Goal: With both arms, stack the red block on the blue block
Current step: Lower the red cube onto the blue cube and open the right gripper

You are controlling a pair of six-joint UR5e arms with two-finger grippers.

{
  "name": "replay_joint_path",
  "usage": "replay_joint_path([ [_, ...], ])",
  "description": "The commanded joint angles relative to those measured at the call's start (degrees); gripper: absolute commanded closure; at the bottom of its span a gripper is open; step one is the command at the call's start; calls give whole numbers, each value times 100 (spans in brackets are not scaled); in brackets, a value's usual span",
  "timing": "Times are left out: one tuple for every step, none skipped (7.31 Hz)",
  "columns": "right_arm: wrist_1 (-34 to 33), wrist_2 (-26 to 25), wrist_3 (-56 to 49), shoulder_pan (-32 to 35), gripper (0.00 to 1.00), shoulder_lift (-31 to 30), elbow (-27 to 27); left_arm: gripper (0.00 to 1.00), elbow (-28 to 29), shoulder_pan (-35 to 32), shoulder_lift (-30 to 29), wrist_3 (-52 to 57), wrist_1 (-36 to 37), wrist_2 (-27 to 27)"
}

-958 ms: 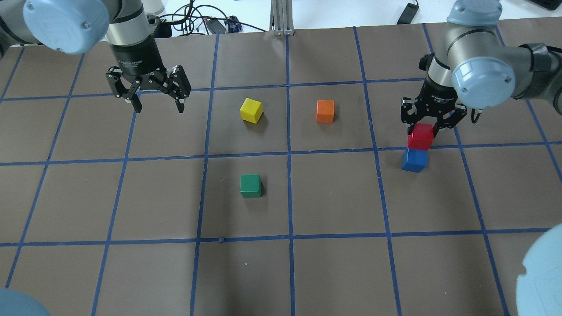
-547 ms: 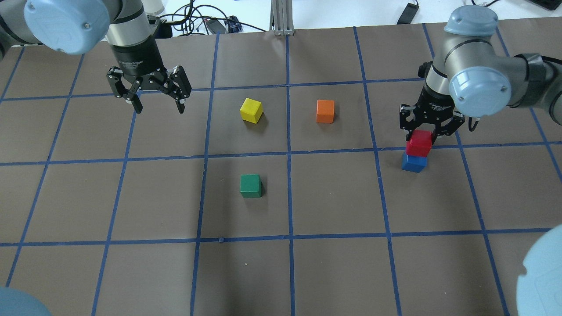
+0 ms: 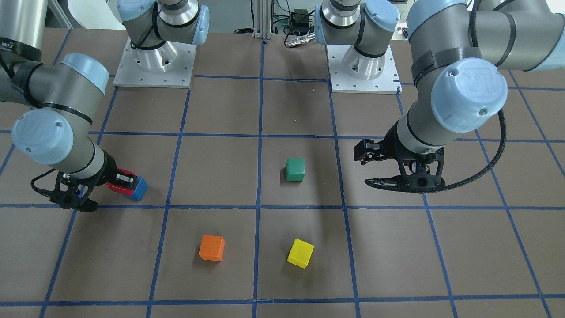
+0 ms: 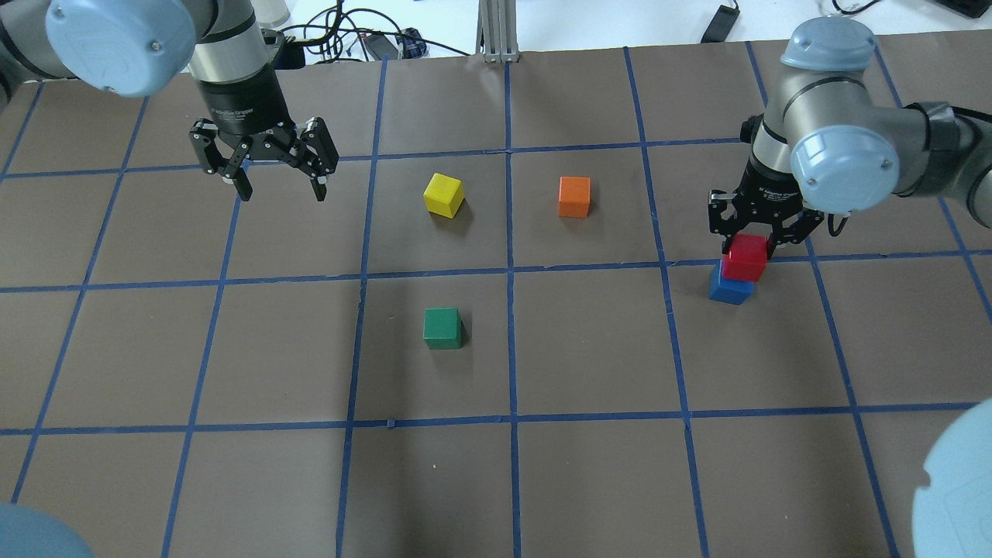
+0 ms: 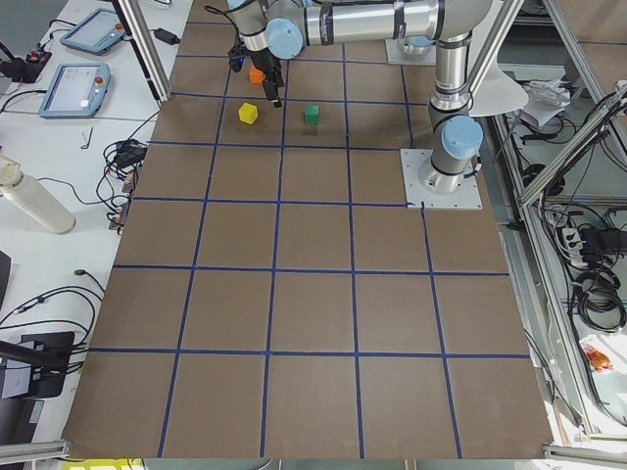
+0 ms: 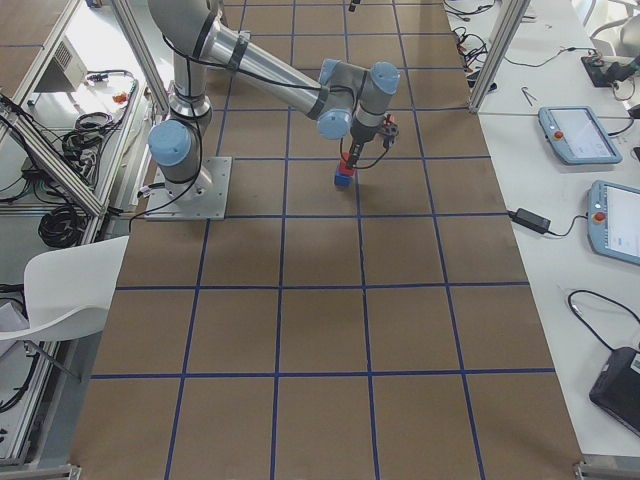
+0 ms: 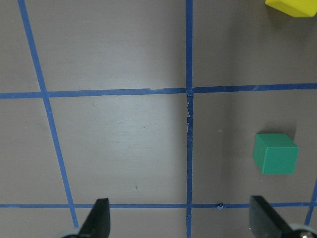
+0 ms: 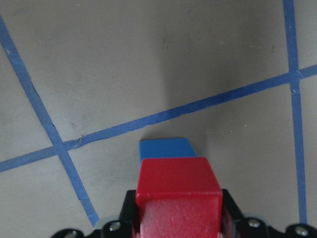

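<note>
My right gripper point(image 4: 750, 249) is shut on the red block point(image 4: 745, 257) and holds it directly over the blue block point(image 4: 728, 291), which sits on the brown mat. The red block overlaps the blue block's top; I cannot tell whether they touch. In the right wrist view the red block point(image 8: 178, 186) sits between the fingers, with the blue block point(image 8: 166, 148) showing just beyond it. The front-facing view shows the red block point(image 3: 115, 187) next to the blue block point(image 3: 140, 189). My left gripper point(image 4: 280, 190) is open and empty above the mat at the far left.
A yellow cube point(image 4: 443, 194) and an orange cube point(image 4: 574, 197) lie mid-table at the back. A green cube point(image 4: 442, 328) lies nearer the centre. The green cube point(image 7: 275, 153) also shows in the left wrist view. Blue tape lines grid the mat.
My right gripper has lowered the red block onto or close above the blue block, covering more of it. The left arm has barely moved.
</note>
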Motion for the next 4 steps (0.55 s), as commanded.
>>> replay_joint_path([
  [6,-22,7,0,80,-1,38,0,0,0,-4,0,3,3],
  [6,-4,-2,0,80,-1,3,0,0,0,-4,0,3,3],
  [-3,13,-11,0,80,-1,-24,0,0,0,-4,0,3,12],
  [-107,22,-11,0,77,-1,11,0,0,0,-4,0,3,3],
])
